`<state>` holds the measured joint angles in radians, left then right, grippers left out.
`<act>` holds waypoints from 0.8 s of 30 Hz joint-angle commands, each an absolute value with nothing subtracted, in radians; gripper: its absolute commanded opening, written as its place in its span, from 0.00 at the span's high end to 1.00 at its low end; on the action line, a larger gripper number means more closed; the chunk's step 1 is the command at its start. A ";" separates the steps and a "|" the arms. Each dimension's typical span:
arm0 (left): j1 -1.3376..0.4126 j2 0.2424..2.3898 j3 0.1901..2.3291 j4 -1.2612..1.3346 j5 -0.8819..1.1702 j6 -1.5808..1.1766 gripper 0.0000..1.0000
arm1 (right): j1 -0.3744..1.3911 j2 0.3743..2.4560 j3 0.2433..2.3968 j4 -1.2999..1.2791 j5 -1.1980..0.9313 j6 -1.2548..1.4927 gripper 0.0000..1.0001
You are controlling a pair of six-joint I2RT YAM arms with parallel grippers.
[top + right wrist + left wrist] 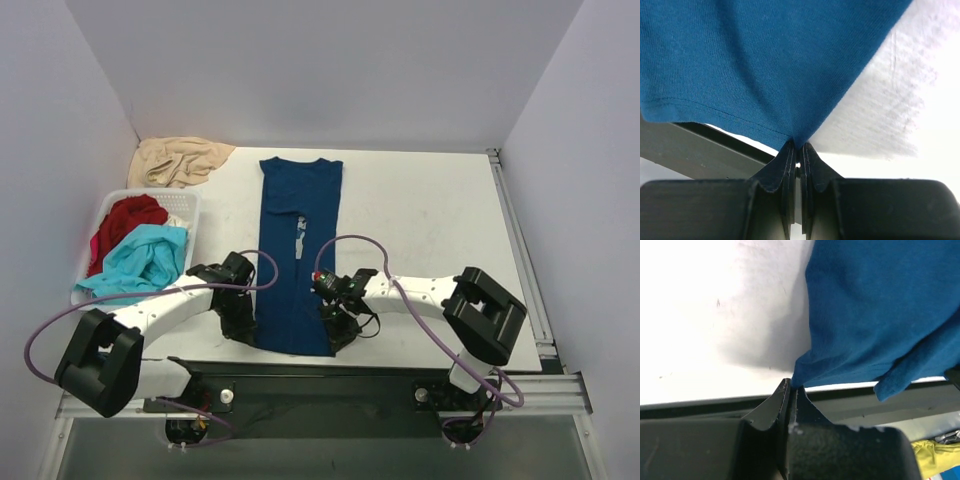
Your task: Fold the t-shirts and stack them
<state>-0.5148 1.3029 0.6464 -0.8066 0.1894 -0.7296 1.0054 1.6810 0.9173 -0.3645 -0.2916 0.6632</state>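
Pinching navy t-shirt (300, 285) hem: left tool (790, 389), right tool (796, 148); print (300, 243) illegible.

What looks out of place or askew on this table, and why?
A beige cloth lies crumpled in the far left corner, outside the basket holding the other clothes. The blue t-shirt lies flat; nothing else stands out.

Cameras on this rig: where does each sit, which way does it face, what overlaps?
Top external: above and behind the bases, looking down at the table; both arms show, left gripper and right gripper at the navy t-shirt near hem.
Left wrist: on that wrist, looking along its shut fingers at the pinched near-left corner.
Right wrist: likewise, shut fingers pinching the near-right corner.
Shared: all three see the navy t-shirt and the white table.
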 commanded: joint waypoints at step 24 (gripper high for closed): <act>-0.512 1.149 0.897 -0.885 0.141 -0.724 1.00 | 0.994 1.534 1.140 -0.601 -0.048 0.661 1.00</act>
